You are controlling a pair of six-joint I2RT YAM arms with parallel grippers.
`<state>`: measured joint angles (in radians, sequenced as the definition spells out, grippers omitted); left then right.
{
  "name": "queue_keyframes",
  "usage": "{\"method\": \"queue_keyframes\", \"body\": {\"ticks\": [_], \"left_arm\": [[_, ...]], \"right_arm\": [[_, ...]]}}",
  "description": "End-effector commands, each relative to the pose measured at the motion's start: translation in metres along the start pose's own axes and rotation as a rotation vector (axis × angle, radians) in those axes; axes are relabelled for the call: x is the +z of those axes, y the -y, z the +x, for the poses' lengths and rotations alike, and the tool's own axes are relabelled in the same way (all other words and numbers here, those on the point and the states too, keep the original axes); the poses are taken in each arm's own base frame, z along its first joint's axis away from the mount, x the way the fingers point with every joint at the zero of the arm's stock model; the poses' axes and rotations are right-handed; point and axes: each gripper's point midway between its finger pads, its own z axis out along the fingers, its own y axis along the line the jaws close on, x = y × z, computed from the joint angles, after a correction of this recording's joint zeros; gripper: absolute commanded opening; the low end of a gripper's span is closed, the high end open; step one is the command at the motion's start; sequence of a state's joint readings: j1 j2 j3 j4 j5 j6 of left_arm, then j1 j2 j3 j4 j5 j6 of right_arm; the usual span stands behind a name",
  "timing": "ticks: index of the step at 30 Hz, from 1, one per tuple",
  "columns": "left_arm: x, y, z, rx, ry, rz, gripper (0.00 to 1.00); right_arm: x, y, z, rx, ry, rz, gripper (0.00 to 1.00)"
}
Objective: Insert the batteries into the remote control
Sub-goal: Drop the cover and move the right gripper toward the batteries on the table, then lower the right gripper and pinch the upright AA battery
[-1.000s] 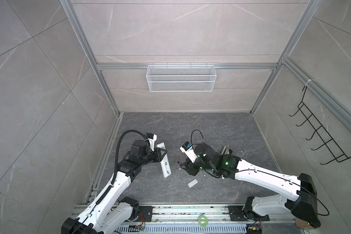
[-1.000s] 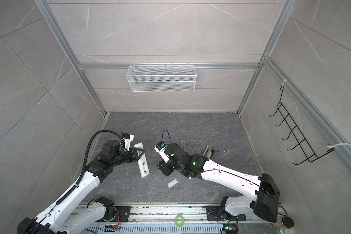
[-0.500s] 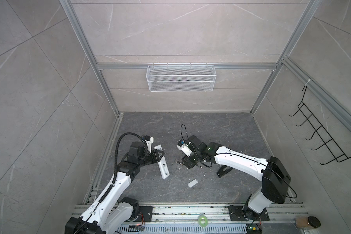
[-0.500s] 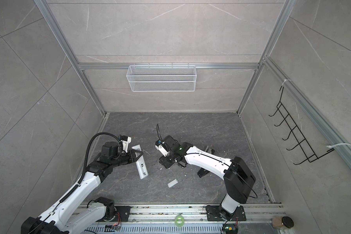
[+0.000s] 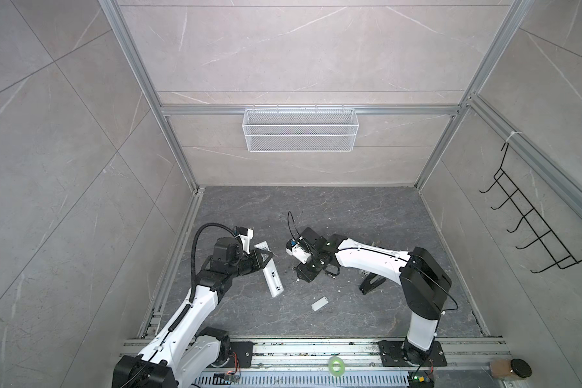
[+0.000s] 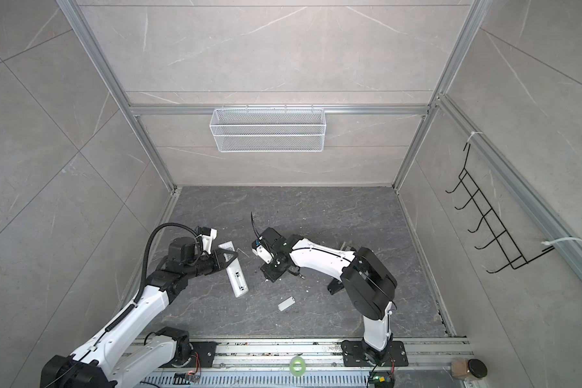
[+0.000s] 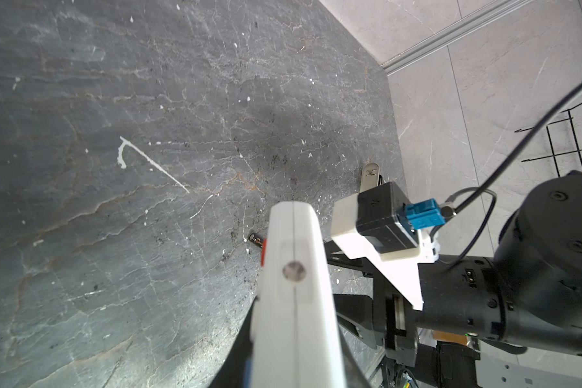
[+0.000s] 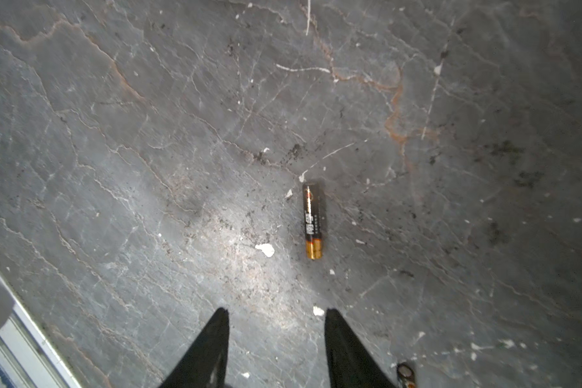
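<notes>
L end effector point(image 5: 265, 261) clamped on remote control point(image 5: 273, 280), held tilted above desk point(image 5: 350, 215). R end effector point(image 8: 276, 314): jaws apart, empty, short of a battery point(image 8: 313, 220) lying flat on the desk, offset toward one finger.

Rec: centre over it, straddle across its width, close mid-body.

Second battery point(image 8: 405, 372) just beside that finger; avoid nudging. Walls point(image 5: 316, 168) and loose cover point(image 5: 319, 303) well apart; room adequate.

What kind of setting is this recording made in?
Probably a lab robot test cell: tiled walls in an aluminium frame, a left arm and right arm mounted on a base rail, a wall-hung wire basket.
</notes>
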<state>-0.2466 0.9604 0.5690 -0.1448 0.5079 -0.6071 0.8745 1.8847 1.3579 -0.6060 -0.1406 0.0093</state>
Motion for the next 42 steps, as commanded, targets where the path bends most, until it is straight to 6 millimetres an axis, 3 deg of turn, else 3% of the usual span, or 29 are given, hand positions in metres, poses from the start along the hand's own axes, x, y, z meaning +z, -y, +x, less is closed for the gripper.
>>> {"method": "queue_keyframes", "body": {"ticks": [1,8,21,29,42], "left_arm": [[-0.003,0.013,-0.013,0.003,0.043,0.063,0.00],[-0.010,-0.003,-0.016,-0.041,0.080,0.032,0.00],[-0.010,-0.008,-0.021,-0.052,0.099,0.031,0.00],[-0.008,-0.010,-0.023,-0.059,0.097,0.029,0.00],[-0.008,-0.012,-0.023,-0.065,0.095,0.026,0.00]], "right_arm": [[0.006,0.001,-0.008,-0.022,-0.005,-0.009,0.48],[0.021,0.008,-0.015,-0.047,-0.045,0.015,0.46],[0.043,0.019,-0.007,-0.065,-0.121,0.054,0.42],[0.047,0.022,-0.002,-0.074,-0.142,0.068,0.38],[0.047,0.024,0.005,-0.076,-0.161,0.077,0.23]]}}
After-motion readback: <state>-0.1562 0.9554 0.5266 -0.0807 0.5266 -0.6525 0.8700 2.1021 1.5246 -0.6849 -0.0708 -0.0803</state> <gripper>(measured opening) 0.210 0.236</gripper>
